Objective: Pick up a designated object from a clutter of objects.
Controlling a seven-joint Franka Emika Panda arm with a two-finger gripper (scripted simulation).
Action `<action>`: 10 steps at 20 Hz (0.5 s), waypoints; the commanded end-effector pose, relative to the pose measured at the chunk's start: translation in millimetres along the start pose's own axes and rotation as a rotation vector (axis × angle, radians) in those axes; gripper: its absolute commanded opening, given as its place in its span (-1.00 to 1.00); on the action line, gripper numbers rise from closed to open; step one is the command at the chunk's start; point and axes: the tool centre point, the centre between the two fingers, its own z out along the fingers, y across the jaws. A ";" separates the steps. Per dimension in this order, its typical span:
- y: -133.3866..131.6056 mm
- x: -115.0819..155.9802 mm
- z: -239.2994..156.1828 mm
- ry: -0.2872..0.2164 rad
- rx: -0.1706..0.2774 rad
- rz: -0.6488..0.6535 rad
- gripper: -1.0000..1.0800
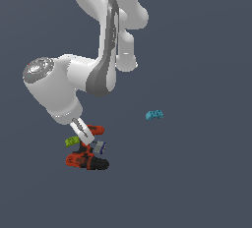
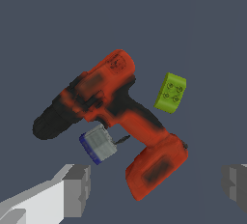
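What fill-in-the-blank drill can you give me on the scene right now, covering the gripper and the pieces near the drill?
1. The gripper has its jaws ____, with nothing between them.
2. The lime-green block lies beside the drill, not ____ it.
3. The block lying far from the others is coloured ____.
4. The grey-and-blue piece sits close under the drill's ____ chuck end.

Missing words: open; touching; cyan; black

In the exterior view the arm [image 1: 93, 74] runs off the top edge, and the hand [image 1: 84, 134] covers the middle of the power drill [image 1: 87, 160]. The lime-green block [image 1: 72, 141] beside the drill is too small for detail in that view. In the wrist view both fingers [image 2: 72, 189] are cut by the frame edges.
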 end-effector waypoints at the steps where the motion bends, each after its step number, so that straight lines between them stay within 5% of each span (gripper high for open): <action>1: 12.5 16.5 21.1 0.006 -0.001 0.094 0.92; 10: 47.3 50.6 71.8 0.022 -0.011 0.307 0.92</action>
